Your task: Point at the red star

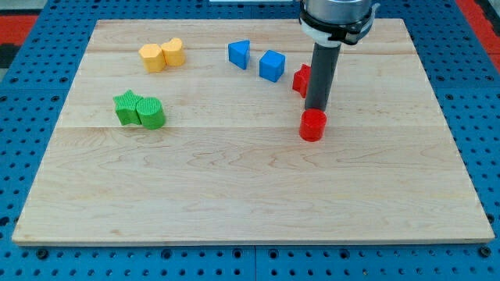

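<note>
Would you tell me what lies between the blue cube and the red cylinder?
Camera view: my tip and, behind the rod, the red star.

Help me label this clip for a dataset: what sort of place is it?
Probably a robotics lab bench: a wooden board lying on a blue perforated table, with small coloured blocks and my tip just above the red cylinder.

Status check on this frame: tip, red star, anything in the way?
My tip just above red cylinder. Red star partly hidden behind rod, toward view's top. Blue cube left of it.
</note>
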You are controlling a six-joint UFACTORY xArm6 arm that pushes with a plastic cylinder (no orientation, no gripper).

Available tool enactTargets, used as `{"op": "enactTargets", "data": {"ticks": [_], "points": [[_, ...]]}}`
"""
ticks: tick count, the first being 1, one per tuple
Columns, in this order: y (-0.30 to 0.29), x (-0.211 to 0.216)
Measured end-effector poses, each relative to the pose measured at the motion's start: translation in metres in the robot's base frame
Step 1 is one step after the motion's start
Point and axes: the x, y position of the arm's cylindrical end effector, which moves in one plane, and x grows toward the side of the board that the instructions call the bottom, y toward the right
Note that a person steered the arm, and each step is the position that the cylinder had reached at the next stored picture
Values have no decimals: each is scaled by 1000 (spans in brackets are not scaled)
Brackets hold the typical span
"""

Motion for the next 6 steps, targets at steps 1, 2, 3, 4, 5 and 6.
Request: {"op": "enactTargets", "data": {"ticks": [1,2,3,4,5,6], "points": [[4,0],[66,0],[83,-10],[71,-51],[35,-89],[4,-102]]}}
